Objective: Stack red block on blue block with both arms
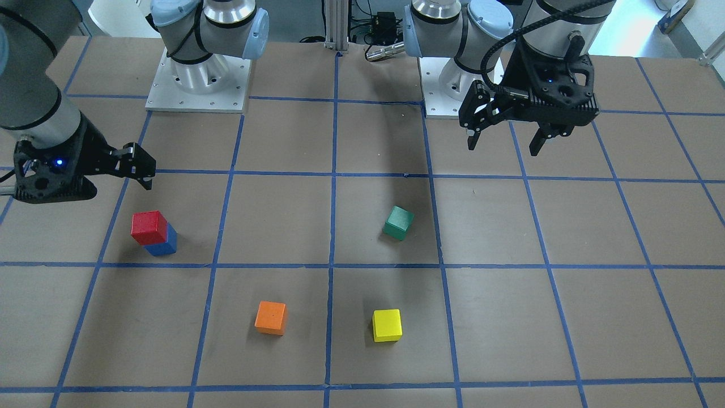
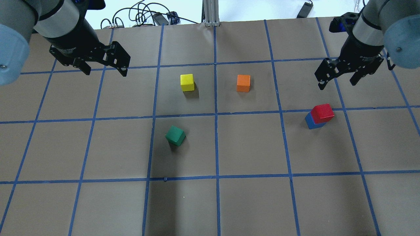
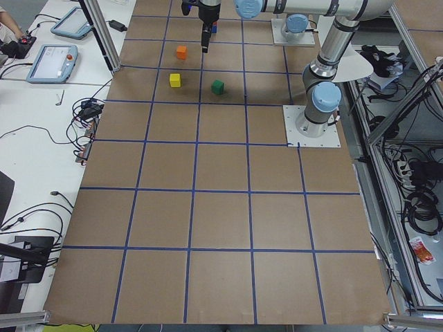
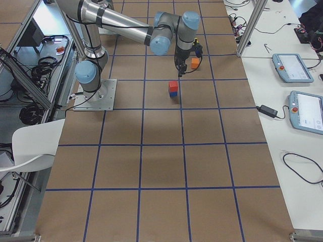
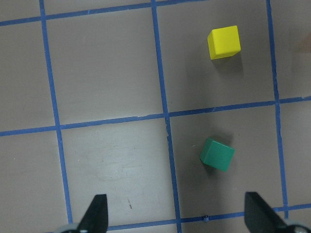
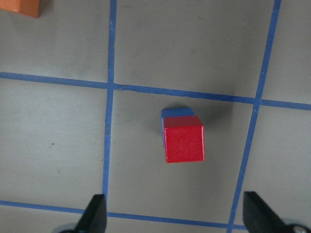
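The red block [image 2: 322, 112] sits on top of the blue block [image 2: 310, 123], set slightly off it, on the right half of the table. The stack also shows in the front-facing view, red [image 1: 149, 226] on blue [image 1: 165, 246], and in the right wrist view, red [image 6: 183, 142] over blue [image 6: 175, 112]. My right gripper [image 2: 338, 79] is open and empty, raised above and beyond the stack. My left gripper [image 2: 104, 69] is open and empty, high over the table's left half. It also shows in the front-facing view [image 1: 505, 145].
A green cube [image 2: 175, 135] lies tilted left of centre. A yellow cube [image 2: 187, 82] and an orange cube [image 2: 243, 83] sit farther out near the middle. Blue tape lines mark a grid on the brown table. Cables lie past the far edge.
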You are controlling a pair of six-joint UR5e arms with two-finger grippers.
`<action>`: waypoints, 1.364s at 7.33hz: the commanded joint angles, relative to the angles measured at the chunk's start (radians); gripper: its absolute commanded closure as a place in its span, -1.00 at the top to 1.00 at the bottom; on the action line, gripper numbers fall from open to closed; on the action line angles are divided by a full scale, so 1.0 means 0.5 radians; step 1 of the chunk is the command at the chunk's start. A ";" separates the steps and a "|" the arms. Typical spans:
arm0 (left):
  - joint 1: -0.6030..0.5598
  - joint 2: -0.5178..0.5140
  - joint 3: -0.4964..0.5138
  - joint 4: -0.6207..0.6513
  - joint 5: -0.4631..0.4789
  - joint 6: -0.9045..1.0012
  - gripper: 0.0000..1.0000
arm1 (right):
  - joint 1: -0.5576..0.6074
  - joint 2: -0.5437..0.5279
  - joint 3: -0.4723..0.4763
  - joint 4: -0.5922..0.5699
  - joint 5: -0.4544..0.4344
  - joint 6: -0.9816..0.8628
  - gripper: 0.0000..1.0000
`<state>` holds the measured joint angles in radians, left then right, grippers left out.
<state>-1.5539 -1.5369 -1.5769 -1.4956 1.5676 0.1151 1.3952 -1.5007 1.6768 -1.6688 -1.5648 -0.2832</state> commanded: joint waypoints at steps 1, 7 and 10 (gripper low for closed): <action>0.000 0.000 0.000 0.000 0.000 0.000 1.00 | 0.285 -0.054 -0.073 0.036 -0.011 0.256 1.00; 0.006 -0.043 0.076 -0.033 0.022 -0.021 1.00 | 0.354 -0.030 -0.212 0.162 -0.190 0.666 1.00; 0.006 -0.095 0.169 -0.092 0.010 -0.040 1.00 | 0.367 -0.033 -0.209 0.178 -0.015 0.793 1.00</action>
<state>-1.5509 -1.5763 -1.5054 -1.5357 1.5760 0.0964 1.5776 -1.5176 1.5718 -1.5819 -1.5944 0.1023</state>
